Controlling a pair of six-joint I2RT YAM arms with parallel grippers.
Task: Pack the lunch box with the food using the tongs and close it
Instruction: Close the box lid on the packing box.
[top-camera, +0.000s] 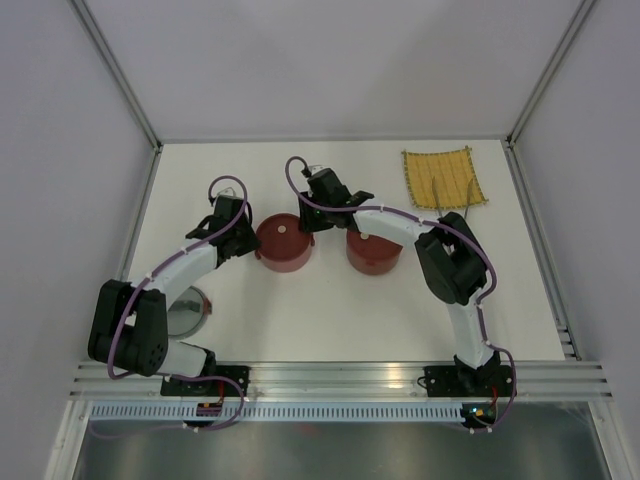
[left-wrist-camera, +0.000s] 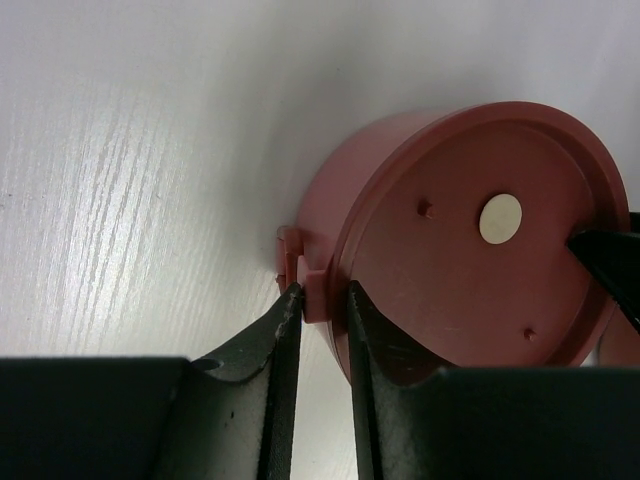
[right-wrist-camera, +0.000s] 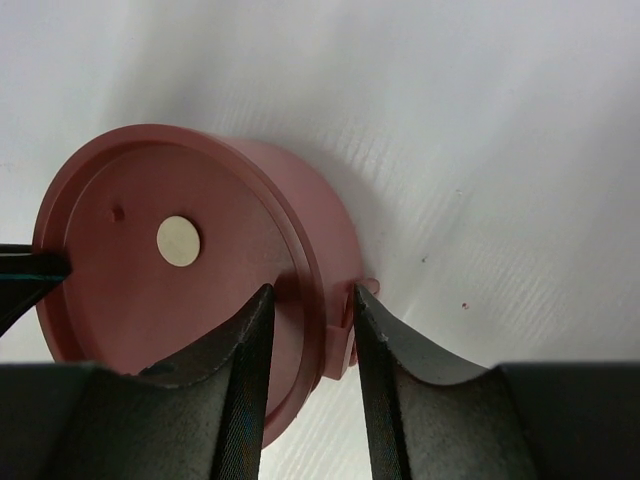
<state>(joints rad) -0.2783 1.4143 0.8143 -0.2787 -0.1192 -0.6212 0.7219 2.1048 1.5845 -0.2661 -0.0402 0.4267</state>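
At the near edge of the table (top-camera: 330, 320), the left arm (top-camera: 170, 270) is bending over a round shiny piece with a red edge (top-camera: 190, 310). It is half hidden, so whether it is a bowl or a lid cannot be told.

Farther in, at mid-table, a lidded bowl (top-camera: 283, 242) of the lunch box is sitting upright between the two grippers. Its flat red lid (left-wrist-camera: 470, 250) is lying on top, with the pale knob (left-wrist-camera: 500, 218) at the centre.

The left gripper (left-wrist-camera: 322, 292) is reaching in from the bowl's left side. Its jaws are standing narrow, straddling the small side tab (left-wrist-camera: 318, 285) at the rim. One finger is pressing the outside of the tab and the other is lying over the lid's edge.

The right gripper (right-wrist-camera: 312, 290) is coming at the same bowl from the opposite side. Its jaws are somewhat wider and are pinching the rim and the tab (right-wrist-camera: 345, 320) there in the same way. Each wrist view is catching a dark fingertip of the other gripper across the lid.

Just beside this bowl, to the right, the second red bowl (top-camera: 375, 258) is standing partly under the right arm (top-camera: 455, 265).

At the far right corner, well apart from both bowls, a yellow woven mat (top-camera: 442, 175) is lying flat. Thin dark lines on it look like the tongs (top-camera: 438, 195), though they are too small to be sure.
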